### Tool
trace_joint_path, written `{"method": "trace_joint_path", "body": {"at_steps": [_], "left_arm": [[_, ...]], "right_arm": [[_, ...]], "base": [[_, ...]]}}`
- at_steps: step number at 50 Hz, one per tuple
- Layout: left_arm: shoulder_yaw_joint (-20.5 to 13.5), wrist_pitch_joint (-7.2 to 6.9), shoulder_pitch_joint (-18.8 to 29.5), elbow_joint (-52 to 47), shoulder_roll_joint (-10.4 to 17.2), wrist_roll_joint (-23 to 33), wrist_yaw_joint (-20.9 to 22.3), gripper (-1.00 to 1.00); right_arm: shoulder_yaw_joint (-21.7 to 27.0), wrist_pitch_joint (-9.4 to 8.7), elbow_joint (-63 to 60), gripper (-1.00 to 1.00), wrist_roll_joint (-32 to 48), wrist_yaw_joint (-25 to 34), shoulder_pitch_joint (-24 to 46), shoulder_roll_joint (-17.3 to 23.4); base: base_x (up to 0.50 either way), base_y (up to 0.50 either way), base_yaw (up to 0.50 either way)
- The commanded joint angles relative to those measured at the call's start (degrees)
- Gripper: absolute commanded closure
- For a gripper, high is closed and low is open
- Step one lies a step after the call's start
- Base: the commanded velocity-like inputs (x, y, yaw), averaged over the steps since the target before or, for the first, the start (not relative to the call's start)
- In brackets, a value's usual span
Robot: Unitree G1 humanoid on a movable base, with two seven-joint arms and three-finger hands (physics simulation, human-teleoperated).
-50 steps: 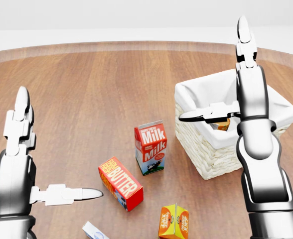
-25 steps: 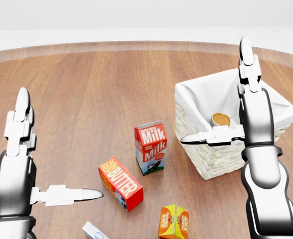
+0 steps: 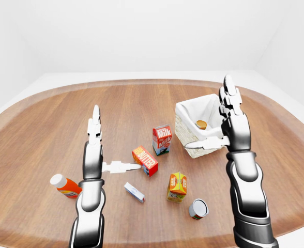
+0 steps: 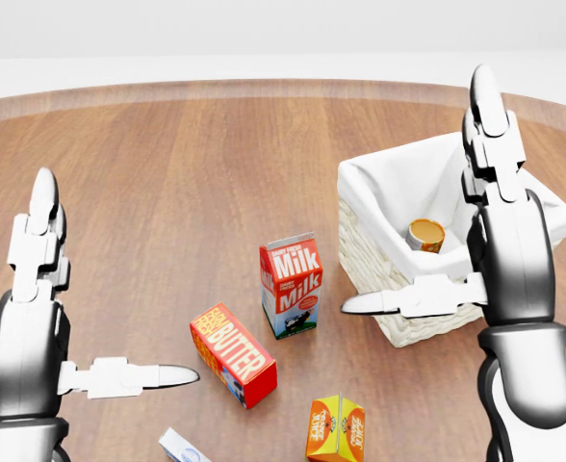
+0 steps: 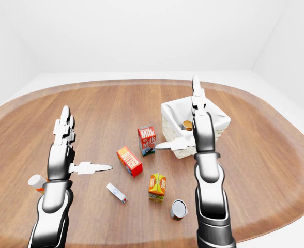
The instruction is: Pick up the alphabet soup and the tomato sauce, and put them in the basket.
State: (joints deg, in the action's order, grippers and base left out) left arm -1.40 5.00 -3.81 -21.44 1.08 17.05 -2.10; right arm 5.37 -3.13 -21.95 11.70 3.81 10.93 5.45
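Judging by the pictures, I have one can (image 4: 425,234) inside the basket (image 4: 389,192); another can (image 3: 198,208) lies on the table (image 3: 54,124). Both the left robot hand (image 4: 42,279) and the right robot hand (image 4: 485,207) are fully open, holding nothing.

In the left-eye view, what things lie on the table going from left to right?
Orange bottle with white cap → small white-and-blue box → red butter box → red milk carton → orange juice carton → silver can.

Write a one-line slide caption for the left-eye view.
Both open hands, left hand and right hand, hover over a wooden table; one can sits in the basket, another can lies outside.
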Motion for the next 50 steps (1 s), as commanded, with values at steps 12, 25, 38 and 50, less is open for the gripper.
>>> {"method": "trace_joint_path", "body": {"at_steps": [12,25,38,50], "left_arm": [[-0.15,0.0,0.08,0.13,0.02,0.04,-0.21,-1.0],[-0.15,0.0,0.09,0.14,0.03,0.04,-0.22,-1.0],[-0.15,0.0,0.09,0.14,0.03,0.04,-0.19,-1.0],[-0.15,0.0,0.04,-0.24,-0.02,0.15,-0.29,-1.0]], "right_arm": [[-1.67,0.07,-9.59,-1.0,0.17,1.84,-8.35,-2.76],[-1.76,4.38,-12.88,-1.0,-0.09,2.98,-14.66,-3.62],[-1.91,7.17,-15.85,-1.0,-0.53,4.56,-20.33,-4.59],[-3.6,7.8,-18.61,-1.0,-0.26,5.01,-24.1,-5.42]], "base": [[0.0,0.0,0.0],[0.0,0.0,0.0],[0.0,0.0,0.0],[0.0,0.0,0.0]]}}
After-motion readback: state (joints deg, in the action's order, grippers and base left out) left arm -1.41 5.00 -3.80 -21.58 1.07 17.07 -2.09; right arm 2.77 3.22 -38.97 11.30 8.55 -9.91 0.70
